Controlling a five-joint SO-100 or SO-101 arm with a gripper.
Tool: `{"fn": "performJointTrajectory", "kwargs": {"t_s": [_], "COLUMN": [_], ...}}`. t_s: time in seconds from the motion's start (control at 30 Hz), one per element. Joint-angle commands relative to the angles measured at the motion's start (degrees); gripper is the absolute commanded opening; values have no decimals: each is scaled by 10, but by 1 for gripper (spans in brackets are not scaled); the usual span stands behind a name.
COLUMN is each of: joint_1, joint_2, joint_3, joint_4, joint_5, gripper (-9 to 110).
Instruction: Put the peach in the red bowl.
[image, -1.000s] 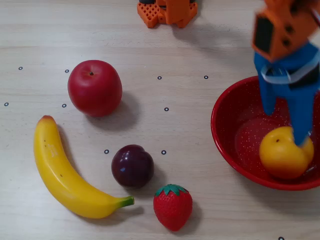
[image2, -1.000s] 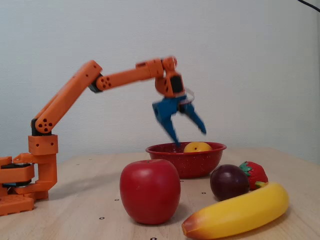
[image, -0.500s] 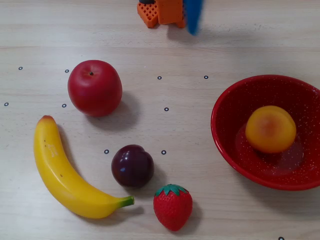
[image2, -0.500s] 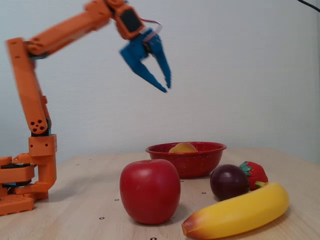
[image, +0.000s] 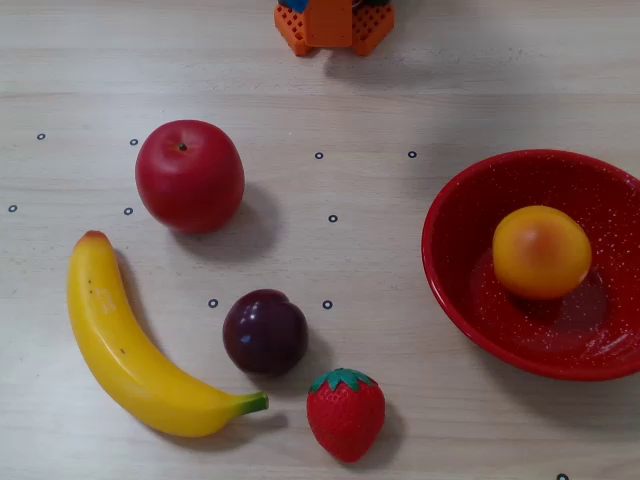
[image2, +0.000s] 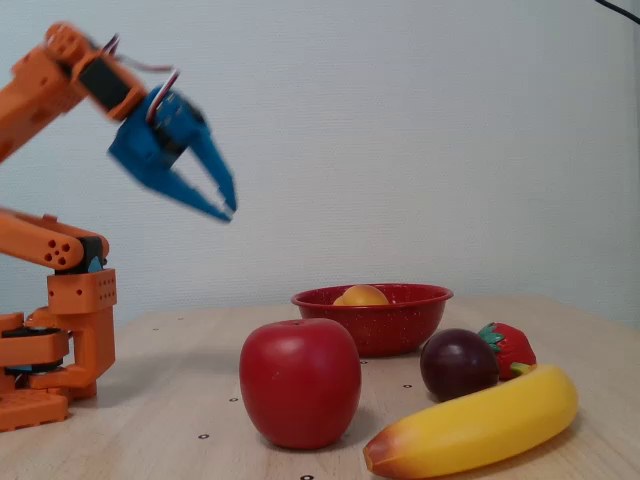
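The peach (image: 541, 252) is round and yellow-orange and lies inside the red bowl (image: 450, 260) at the right of the overhead view. In the fixed view only the peach's top (image2: 362, 295) shows above the bowl's rim (image2: 400, 315). My blue gripper (image2: 229, 212) is raised high above the table at the left of the fixed view, far from the bowl. It is a little blurred, its fingertips meet and it holds nothing. The gripper is out of the overhead view.
A red apple (image: 190, 176), a banana (image: 125, 350), a dark plum (image: 265, 332) and a strawberry (image: 346, 412) lie left of the bowl. The arm's orange base (image: 333, 25) stands at the table's far edge.
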Motion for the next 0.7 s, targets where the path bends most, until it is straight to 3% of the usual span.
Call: {"fn": "performJointTrajectory", "kwargs": {"t_s": [0.0,0.23,0.57,0.67], "joint_1": [-15,-25,-18,-6], "joint_2": [40,196,270,272], "joint_3": [32,235,519,535], "joint_4": [-7,-40,-329,-339], "joint_5": [15,24,43,14], "gripper": [0,0,0,0]}}
